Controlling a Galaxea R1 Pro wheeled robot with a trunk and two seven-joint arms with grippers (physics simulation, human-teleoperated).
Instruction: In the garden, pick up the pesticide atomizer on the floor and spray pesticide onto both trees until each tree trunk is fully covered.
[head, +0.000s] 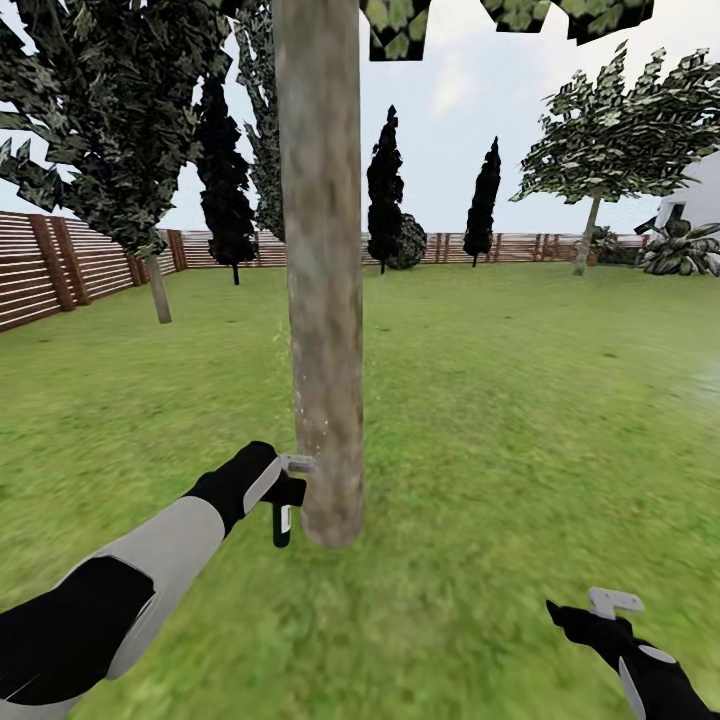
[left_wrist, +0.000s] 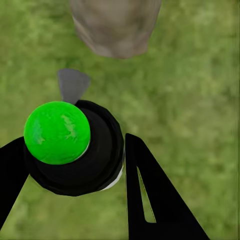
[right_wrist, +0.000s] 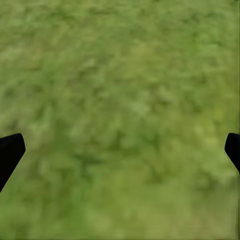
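Observation:
The near tree trunk (head: 322, 270), thick and beige-grey with blotches, rises mid-view from the grass floor (head: 500, 430). My left gripper (head: 283, 490) is shut on the pesticide atomizer (head: 283, 522), a black bottle held just left of the trunk's base. Its grey spray head (head: 297, 463) nearly touches the bark. In the left wrist view the atomizer (left_wrist: 95, 160) sits between my black fingers (left_wrist: 150, 195) under a green ball (left_wrist: 57, 132), its nozzle (left_wrist: 73, 84) pointing at the trunk (left_wrist: 115, 25). My right gripper (head: 600, 608) hangs open low over the grass (right_wrist: 120, 100).
Another tree with a grey trunk (head: 158, 288) stands at the left by the brown slat fence (head: 60, 265). A leaning thin-trunked tree (head: 588, 235) and a white house (head: 700, 195) are at the far right. Dark cypresses (head: 384, 190) line the back fence.

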